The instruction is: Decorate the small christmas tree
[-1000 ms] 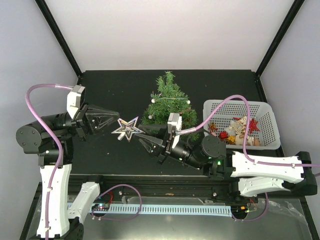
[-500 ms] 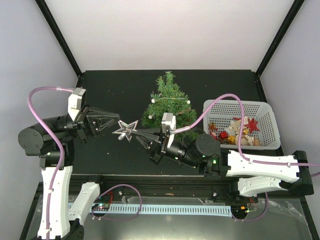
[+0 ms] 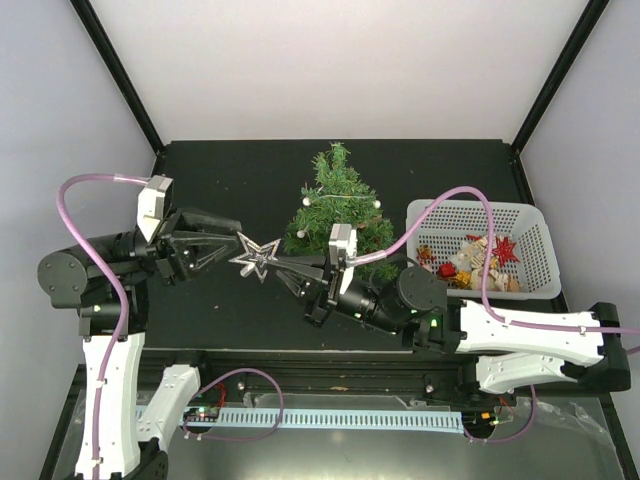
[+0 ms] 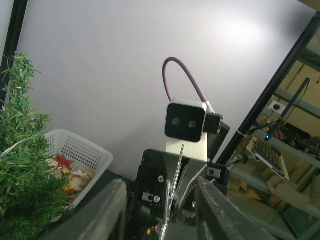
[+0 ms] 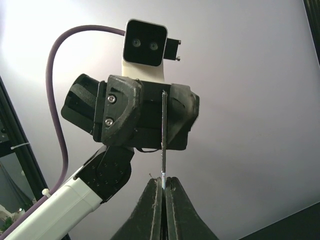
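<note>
A silver star ornament (image 3: 256, 257) with coloured edging hangs in the air left of the small christmas tree (image 3: 338, 205), between both grippers. My right gripper (image 3: 281, 265) is shut on the star's right point; in the right wrist view the star (image 5: 163, 132) is a thin edge pinched at the gripper (image 5: 163, 181). My left gripper (image 3: 236, 247) is open, its fingers on either side of the star's left point. In the left wrist view the star (image 4: 176, 187) stands edge-on between the spread fingers (image 4: 107, 210), without visible contact. The tree (image 4: 17, 165) shows at the left.
A white perforated basket (image 3: 530, 222) with several red and gold ornaments stands right of the tree; it also shows in the left wrist view (image 4: 82, 150). The tree carries a thin bead string and small white balls. Black frame posts stand at the table's back corners.
The left gripper has opened, so its fingers now straddle the left point. The right gripper has closed on the star.
</note>
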### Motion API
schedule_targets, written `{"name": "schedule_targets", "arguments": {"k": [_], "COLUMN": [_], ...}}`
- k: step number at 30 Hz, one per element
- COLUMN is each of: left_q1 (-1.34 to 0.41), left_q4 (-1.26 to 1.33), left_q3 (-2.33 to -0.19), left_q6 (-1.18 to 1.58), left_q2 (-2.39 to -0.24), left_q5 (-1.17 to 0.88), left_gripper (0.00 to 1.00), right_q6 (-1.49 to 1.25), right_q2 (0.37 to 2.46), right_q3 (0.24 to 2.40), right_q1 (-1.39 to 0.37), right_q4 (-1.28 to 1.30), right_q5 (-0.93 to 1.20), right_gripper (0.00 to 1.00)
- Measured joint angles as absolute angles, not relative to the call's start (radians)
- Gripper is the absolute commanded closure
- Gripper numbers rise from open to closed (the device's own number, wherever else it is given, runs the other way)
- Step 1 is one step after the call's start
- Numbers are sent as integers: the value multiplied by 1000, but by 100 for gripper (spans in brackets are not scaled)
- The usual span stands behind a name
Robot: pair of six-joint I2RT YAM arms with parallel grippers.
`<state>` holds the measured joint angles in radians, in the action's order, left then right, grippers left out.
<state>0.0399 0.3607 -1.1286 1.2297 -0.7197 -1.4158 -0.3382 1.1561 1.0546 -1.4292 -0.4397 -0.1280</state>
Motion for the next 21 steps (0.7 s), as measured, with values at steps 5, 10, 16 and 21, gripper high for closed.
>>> {"name": "schedule_targets", "arguments": {"k": [5,10,16,21], "left_q1": [40,50,101,123], "left_q4": [296,97,-149,-491], "left_q3": [-1134,-1185,-1209,-1277], "left_q6": [1166,985,725,378], "left_q2": [-720,-743,-784,-842], "left_q5": [-1417,-1421,-1436,-1409], "left_gripper": [39,29,18,17], "right_q6": [-328,-286,-210,-187], "right_q2": [1133,1131,1151,1221], "right_q3": [1061,1175,1499,1817], "right_q1": [-1422,-1418,-1380,-1270], "right_q4": [-401,-220,139,424], "right_q5": [-132,-199,-387,-496], "right_gripper": [99,99,99,99]}}
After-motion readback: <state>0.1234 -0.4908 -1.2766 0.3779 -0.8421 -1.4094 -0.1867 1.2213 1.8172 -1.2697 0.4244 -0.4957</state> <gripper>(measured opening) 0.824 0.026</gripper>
